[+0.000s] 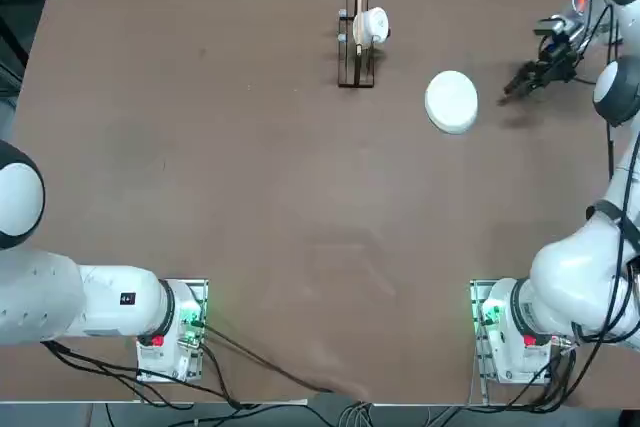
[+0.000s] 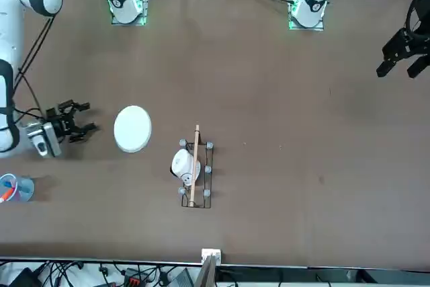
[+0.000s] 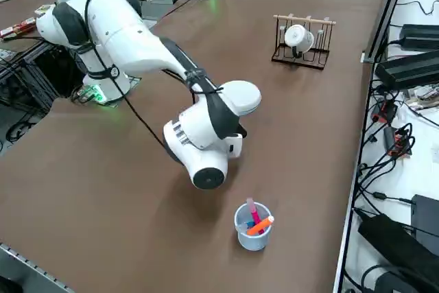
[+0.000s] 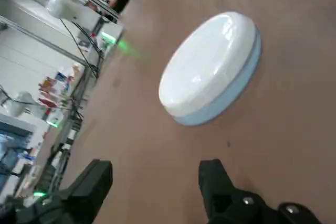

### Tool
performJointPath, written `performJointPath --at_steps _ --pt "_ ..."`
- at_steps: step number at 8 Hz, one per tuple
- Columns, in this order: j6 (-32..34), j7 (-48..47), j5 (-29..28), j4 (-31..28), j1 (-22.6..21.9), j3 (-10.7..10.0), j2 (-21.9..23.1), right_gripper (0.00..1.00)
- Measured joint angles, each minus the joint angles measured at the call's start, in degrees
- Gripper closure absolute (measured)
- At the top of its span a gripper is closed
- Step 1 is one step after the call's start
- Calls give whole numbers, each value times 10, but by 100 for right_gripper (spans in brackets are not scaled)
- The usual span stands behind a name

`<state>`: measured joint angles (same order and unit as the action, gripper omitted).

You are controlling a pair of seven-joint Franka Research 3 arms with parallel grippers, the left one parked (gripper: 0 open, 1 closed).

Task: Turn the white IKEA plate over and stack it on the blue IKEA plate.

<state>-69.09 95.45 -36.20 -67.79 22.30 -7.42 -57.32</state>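
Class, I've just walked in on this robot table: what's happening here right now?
The right gripper hangs open and empty beside a stack of two plates. The white IKEA plate lies upside down on the blue IKEA plate, whose rim shows beneath it. So the stacking looks done. Farther along the table, a white cup hangs on a rack.

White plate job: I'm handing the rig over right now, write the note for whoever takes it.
Right gripper: open, empty, low over the table beside the stack, not touching it.
White plate: upside down, on top of the blue plate, rims lined up; only the blue edge shows beneath.
Stack sits on the table, near the rack that holds a cup.
Done: flip and stack.
Left: probably just retract the arm.
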Motion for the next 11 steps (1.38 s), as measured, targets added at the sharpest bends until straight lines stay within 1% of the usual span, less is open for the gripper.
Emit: performJointPath --at_steps 1,2,3,4,5,6,7,8,9,10,11 --pt "-9 -7 23 31 -1 -7 4 0" --pt "-20 -45 50 54 -6 -9 15 0" --pt "-38 -110 81 69 -19 -9 36 0" --pt "-62 -189 111 72 -42 -9 62 0" --pt "-82 -284 137 67 -69 -9 89 0" --pt "-113 -390 155 41 -100 -10 119 0" --pt "-165 -487 165 -10 -134 -14 151 0" --pt "-239 -575 168 -85 -174 -23 184 0" --pt "-326 -653 170 -174 -211 -30 216 0" --pt "-414 -725 171 -263 -247 -33 242 0" --pt "-489 -790 171 -340 -280 -33 260 0"
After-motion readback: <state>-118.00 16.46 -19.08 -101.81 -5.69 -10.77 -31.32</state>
